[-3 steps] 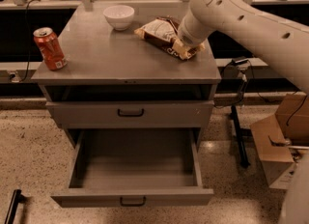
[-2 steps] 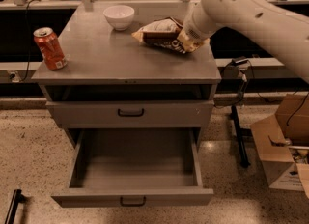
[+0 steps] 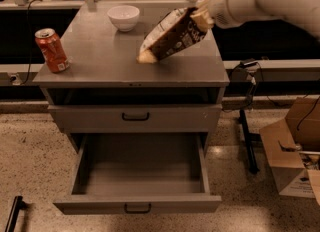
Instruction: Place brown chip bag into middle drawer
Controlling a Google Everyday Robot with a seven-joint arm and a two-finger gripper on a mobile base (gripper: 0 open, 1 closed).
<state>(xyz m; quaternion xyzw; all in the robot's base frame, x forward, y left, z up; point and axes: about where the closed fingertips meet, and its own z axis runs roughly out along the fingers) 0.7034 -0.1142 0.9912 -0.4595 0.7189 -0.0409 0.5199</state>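
The brown chip bag [image 3: 172, 37] hangs tilted above the grey cabinet top, its pale lower end near the surface and its upper end held. My gripper [image 3: 201, 17] is shut on the bag's upper right end, at the end of the white arm reaching in from the upper right. The middle drawer [image 3: 138, 176] is pulled open and empty, with a small black handle on its front. The drawer one tier higher [image 3: 135, 117] is shut.
A red soda can [image 3: 52, 50] stands on the left of the cabinet top [image 3: 100, 61]. A white bowl [image 3: 123, 16] sits at the back. A black stand [image 3: 247, 126] and a cardboard box [image 3: 295, 146] are on the floor to the right.
The gripper has lifted the chip bag off the cabinet top; the bag now hangs tilted with its right end raised. The arm has risen and drawn back to the right.
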